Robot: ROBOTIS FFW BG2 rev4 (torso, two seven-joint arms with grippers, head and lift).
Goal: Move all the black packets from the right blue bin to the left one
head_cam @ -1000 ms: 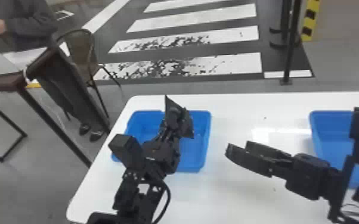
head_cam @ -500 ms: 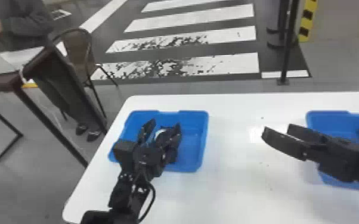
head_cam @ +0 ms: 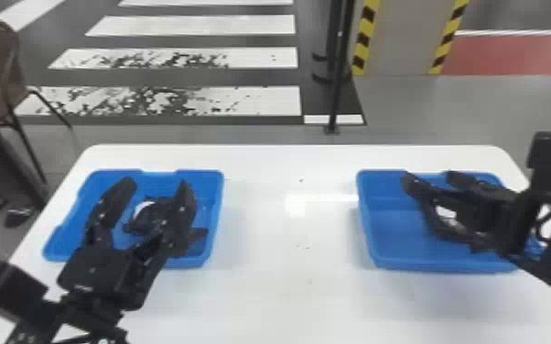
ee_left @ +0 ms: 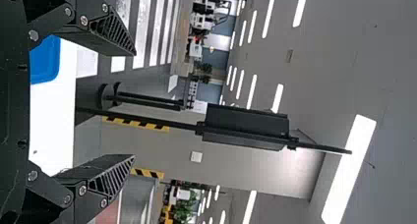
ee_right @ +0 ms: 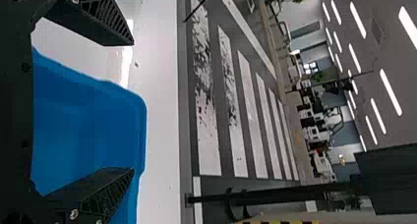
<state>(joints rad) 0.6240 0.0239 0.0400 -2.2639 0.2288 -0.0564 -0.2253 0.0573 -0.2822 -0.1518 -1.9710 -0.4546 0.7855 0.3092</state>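
A: What does the head view give you?
B: Left bin (head_cam: 208, 194) at eight o'clock, right bin (head_cam: 393, 249) at four, both on the table (head_cam: 306, 297); a black packet (head_cam: 148, 222) with a white patch lies in the left bin, near its middle; a dark piece (head_cam: 198, 237) sits at four o'clock from it, partly behind a finger, and I can't tell if it's another packet.
A: And the grippers?
B: Left gripper (head_cam: 156, 184) over the left bin, its fingers spread wide high above the packet, grip not closed; right gripper (head_cam: 432, 175) over the right bin, fingers wide too; whether a packet lies under it, I can't tell.
A: Left wrist view?
B: The left gripper (ee_left: 134, 106) stands wide, bare space between its tips; a corner of blue bin beyond.
A: Right wrist view?
B: The right gripper (ee_right: 133, 108) is wide as well, nothing pinched; the right bin's blue floor and rim show past it.
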